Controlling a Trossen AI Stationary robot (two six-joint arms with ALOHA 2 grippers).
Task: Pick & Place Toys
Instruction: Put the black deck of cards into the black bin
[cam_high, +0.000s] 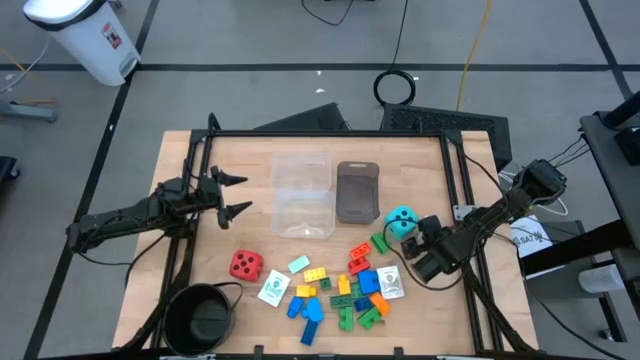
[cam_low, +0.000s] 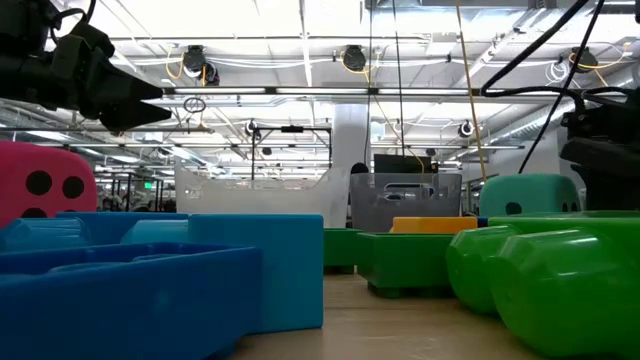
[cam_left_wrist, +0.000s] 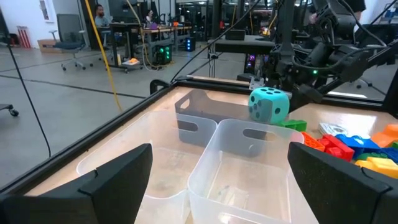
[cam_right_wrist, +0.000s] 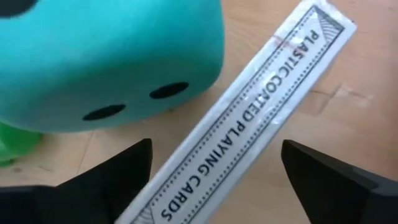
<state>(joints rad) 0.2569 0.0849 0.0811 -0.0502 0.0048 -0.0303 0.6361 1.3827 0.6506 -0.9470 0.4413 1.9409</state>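
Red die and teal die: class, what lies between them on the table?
High view: between the red die and teal die lie small bricks and white cards.

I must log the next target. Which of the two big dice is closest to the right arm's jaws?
The teal foam die, beside the right gripper; the red foam die lies far left.

Teal die (cam_high: 402, 222) with black dots; red die (cam_high: 245, 264) likewise. White card box (cam_right_wrist: 249, 112), dark lettering. Bricks (cam_high: 345, 295) blue, yellow, green, orange, red. Grey tray (cam_high: 357, 192); black bowl (cam_high: 199, 316).
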